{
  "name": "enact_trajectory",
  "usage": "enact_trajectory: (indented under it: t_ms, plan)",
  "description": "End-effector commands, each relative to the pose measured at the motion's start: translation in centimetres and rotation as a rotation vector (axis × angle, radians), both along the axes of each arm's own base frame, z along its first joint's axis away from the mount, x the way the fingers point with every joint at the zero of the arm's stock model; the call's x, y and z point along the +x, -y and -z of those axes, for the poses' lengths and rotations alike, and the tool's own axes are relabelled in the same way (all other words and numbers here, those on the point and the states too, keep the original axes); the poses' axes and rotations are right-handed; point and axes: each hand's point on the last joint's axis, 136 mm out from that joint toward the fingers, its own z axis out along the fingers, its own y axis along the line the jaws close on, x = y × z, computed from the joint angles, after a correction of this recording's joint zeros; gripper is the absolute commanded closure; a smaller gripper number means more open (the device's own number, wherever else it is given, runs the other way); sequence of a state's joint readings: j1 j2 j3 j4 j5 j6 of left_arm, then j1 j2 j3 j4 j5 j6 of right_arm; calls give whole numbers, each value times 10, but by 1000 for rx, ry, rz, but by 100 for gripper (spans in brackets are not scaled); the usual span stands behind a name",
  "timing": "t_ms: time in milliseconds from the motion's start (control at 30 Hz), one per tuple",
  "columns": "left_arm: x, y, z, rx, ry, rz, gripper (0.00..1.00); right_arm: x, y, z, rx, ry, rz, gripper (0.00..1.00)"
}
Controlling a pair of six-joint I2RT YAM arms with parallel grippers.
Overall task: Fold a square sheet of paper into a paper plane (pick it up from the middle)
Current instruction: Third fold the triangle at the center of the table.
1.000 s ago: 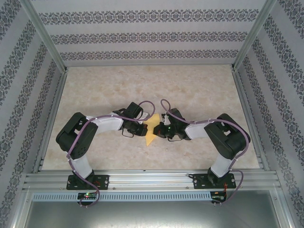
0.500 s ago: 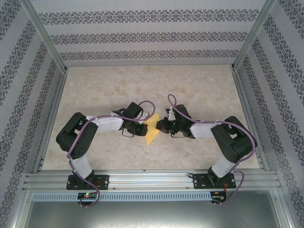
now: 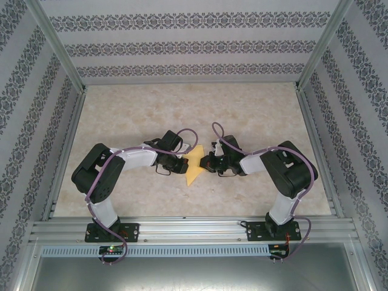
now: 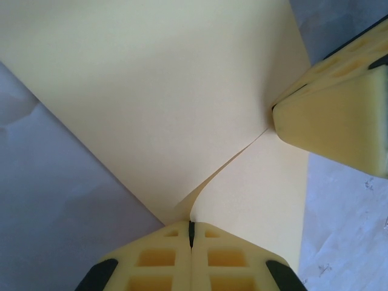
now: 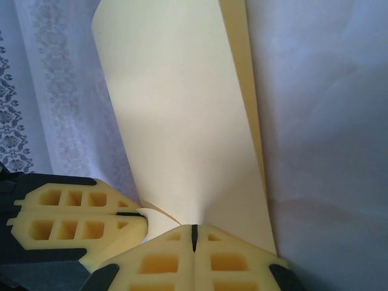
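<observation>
The left gripper (image 4: pixel 191 233) and the right gripper (image 5: pixel 194 233) are both fully closed, each pinching one side of the thin yellow folded sheet of paper (image 4: pixel 170 91).

No legible text or markings.

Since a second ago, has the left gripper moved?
No. The left gripper stays shut on the yellow paper, at the same spot above the front rail.
</observation>
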State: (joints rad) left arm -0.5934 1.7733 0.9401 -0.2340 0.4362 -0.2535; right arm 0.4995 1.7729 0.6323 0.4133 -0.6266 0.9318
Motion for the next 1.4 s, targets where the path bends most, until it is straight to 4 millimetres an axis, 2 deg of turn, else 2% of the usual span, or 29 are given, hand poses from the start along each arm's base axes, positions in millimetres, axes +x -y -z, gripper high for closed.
enact_trajectory:
  t_ms: [0, 167, 433, 500, 567, 633, 700, 767, 833, 1033, 1367]
  plan:
    - [-25, -20, 40, 120, -112, -4, 100, 7, 6, -15, 17, 36, 24, 97]
    - [-25, -21, 39, 119, -112, -4, 100, 13, 5, -19, 30, 38, 3, 98]
    - [-25, -21, 39, 121, -108, -5, 100, 6, 16, 31, -52, -61, 50, 98]
    - [-25, -21, 38, 120, -107, -4, 100, 4, 19, 35, -62, -71, 64, 98]
    - [-25, -22, 38, 125, -104, -7, 100, 6, 16, 22, -33, -55, 58, 98]
    - [-24, -22, 38, 125, -101, -6, 100, 11, 14, 0, -19, -13, 54, 97]
    - [-24, -22, 38, 124, -101, -8, 100, 15, 12, -22, -30, 40, 38, 97]
    - [-24, -21, 37, 122, -100, -8, 100, 16, 9, -34, -64, 66, 12, 97]
    - [-23, -21, 36, 118, -96, -8, 100, 13, 0, -39, -68, 67, -16, 98]
    - [-23, -20, 32, 111, -87, -7, 100, -1, -21, -35, -46, 56, -61, 98]
    - [-22, -19, 27, 107, -74, -16, 100, -21, -18, 16, -125, -51, -49, 98]
